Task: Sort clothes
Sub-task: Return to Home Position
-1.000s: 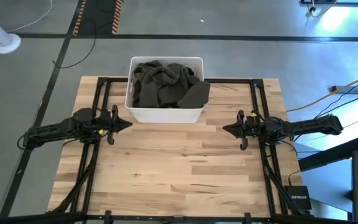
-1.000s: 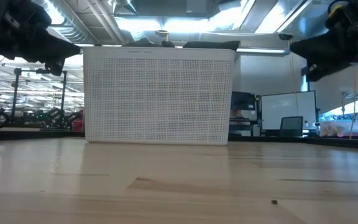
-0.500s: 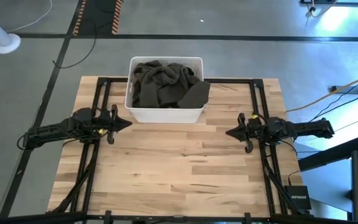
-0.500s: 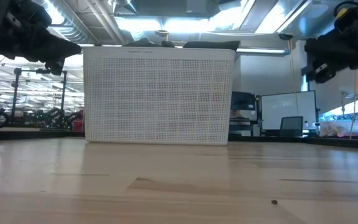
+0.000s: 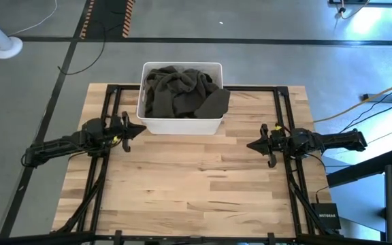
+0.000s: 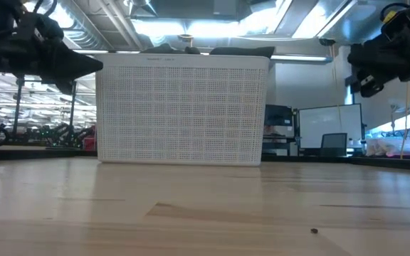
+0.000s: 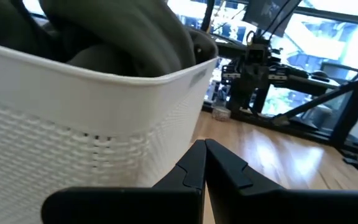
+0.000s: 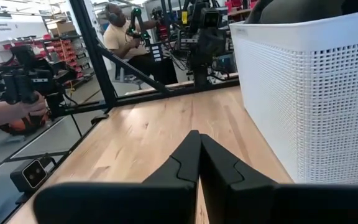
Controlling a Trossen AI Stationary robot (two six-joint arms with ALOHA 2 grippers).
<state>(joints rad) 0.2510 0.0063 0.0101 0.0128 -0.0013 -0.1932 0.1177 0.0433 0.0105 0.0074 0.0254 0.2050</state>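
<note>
Left claw: the left claw [image 5: 140,129] hangs above the surface [image 5: 196,184] with its fingers pressed together and nothing between them; its tip is just beside the near left corner of the bin [image 5: 180,126].
Right claw: the right claw [image 5: 249,145] is likewise closed and empty, and is well apart from the bin, which sits off to its side.
Clothes: the clothes [image 5: 179,88] lie ahead of both claws, heaped inside the bin above its rim, with one dark fold draped over the corner nearest the right claw.
Risk, closest: the left claw has little room, so a swing toward the bin would likely bump the wall and shove the light bin across the surface.
Risk, at the rim: the draped fold looks loosely settled. A knock on the bin could let it slide out and undo part of the sorting.
Hidden, in the bin: only the grey-olive top layer shows, so whatever lies under it cannot be told.
Hidden, low camera: the bin's wall blocks the clothes almost entirely, and both arms are cut off at the frame's upper corners.
Hard to make out, far: past the right claw a person [image 8: 120,37] sits beside robot equipment, and what they are doing is unclear.
</note>
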